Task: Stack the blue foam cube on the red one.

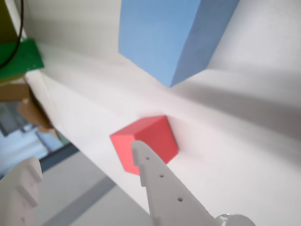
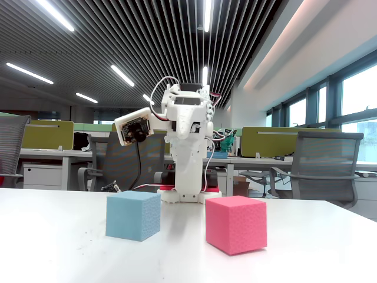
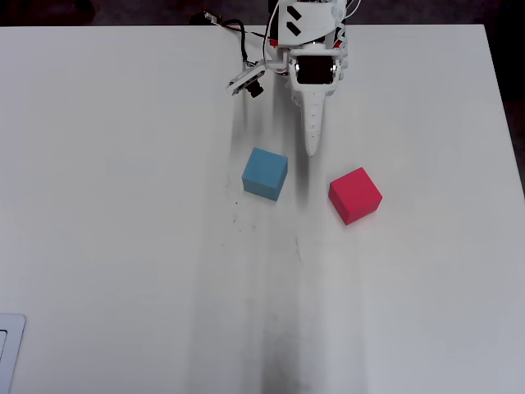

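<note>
The blue foam cube [image 3: 265, 174] rests on the white table [image 3: 123, 246], left of the red one [image 3: 354, 195] in the overhead view, with a gap between them. In the wrist view the blue foam cube [image 1: 174, 33] fills the top and the red one [image 1: 146, 143] sits just beyond a fingertip [image 1: 140, 153]. My gripper [image 1: 84, 160] is open and holds nothing. From overhead the gripper [image 3: 312, 146] points at the gap between the cubes, just behind them and touching neither. The fixed view shows the blue foam cube [image 2: 133, 214] and the red one [image 2: 236, 224] in front of the folded arm [image 2: 187, 147].
The arm's base [image 3: 308, 25] stands at the table's far edge. A pale object [image 3: 8, 353] pokes in at the near left corner. Office chairs [image 2: 321, 165] and desks stand behind the table. A green item [image 1: 21, 59] lies off the table.
</note>
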Robot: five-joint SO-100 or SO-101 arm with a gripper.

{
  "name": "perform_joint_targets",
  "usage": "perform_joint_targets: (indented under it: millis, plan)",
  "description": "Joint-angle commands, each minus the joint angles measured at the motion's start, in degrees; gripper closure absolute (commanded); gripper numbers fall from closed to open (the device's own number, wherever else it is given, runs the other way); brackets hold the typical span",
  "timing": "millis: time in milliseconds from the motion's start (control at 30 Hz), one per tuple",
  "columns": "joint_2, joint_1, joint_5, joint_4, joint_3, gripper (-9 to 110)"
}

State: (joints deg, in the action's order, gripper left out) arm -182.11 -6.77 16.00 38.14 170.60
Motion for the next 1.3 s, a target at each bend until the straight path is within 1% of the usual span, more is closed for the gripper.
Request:
perform_joint_targets:
  millis: [0,167,267,333,700,967,1133,1267]
  plan:
    - [-0.35,0.26,0.44,-0.79,-0.35,76]
    - [-0.35,0.53,0.44,-0.79,-0.35,76]
    - [-0.35,6.50,0.00,-0.88,-0.35,76]
    - [-0.35,6.86,-0.09,-0.97,-0.35,76]
    - [-0.35,5.71,0.35,-0.53,-0.35,76]
    - [-0.35,-0.26,0.44,-3.52,-0.88,74]
    - [0.09,-0.88,0.35,1.67,-6.15,72]
    - [6.50,-0.35,0.44,5.89,-14.15,72]
